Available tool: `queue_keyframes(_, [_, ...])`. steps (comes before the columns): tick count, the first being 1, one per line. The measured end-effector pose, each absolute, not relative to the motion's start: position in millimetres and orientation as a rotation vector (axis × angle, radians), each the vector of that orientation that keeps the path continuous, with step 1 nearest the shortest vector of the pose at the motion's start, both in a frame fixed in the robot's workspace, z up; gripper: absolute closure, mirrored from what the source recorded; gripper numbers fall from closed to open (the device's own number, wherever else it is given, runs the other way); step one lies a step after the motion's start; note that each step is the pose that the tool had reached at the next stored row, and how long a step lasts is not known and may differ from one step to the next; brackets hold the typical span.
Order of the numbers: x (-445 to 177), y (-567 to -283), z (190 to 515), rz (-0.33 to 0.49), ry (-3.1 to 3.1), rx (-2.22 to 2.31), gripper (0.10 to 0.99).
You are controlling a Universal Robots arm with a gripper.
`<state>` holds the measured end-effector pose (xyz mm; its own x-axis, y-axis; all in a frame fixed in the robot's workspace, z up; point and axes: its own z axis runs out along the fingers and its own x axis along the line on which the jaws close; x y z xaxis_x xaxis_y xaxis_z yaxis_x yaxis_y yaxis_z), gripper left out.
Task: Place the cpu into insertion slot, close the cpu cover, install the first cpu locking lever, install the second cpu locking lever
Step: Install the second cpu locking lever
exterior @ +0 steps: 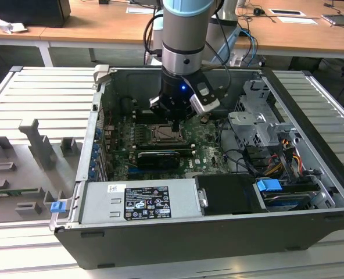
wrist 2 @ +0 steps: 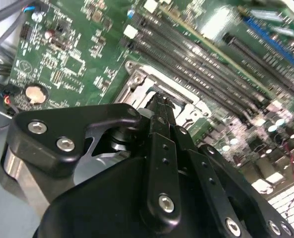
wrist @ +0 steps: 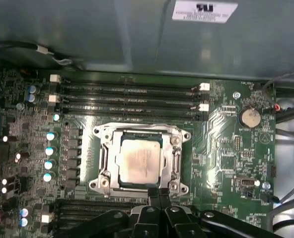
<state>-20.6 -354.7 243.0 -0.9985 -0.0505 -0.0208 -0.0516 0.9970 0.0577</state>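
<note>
Already the cpu (wrist: 139,159) lay seated in the insertion slot (wrist: 105,163), framed by the cpu cover (wrist: 175,157). The claw (wrist: 157,194), fingers pressed together and holding nothing, hung directly over the socket's near edge, just beside the cpu.

Above the insertion slot (wrist: 139,158) my way is open, hemmed by memory slots (wrist: 127,96) beyond and the drive cage (exterior: 259,119) at the exterior view's right.

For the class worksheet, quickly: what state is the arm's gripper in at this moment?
Gripper: shut with nothing between its fingers, tips at the edge of the cpu cover, which lies closed over the cpu.
</note>
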Motion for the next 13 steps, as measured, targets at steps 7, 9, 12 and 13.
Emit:
queue_keyframes(7, [-40.5, -372.5, 240.2, 0.125, 3.119, -0.080, 0.980])
queue_keyframes(9, [-48.2, -372.5, 239.2, 0.125, 3.119, -0.079, 0.980])
queue_keyframes(12, [-52.5, -372.6, 232.8, 0.125, 3.119, -0.080, 0.980])
queue_keyframes(13, [-52.6, -372.6, 230.2, 0.125, 3.119, -0.080, 0.980])
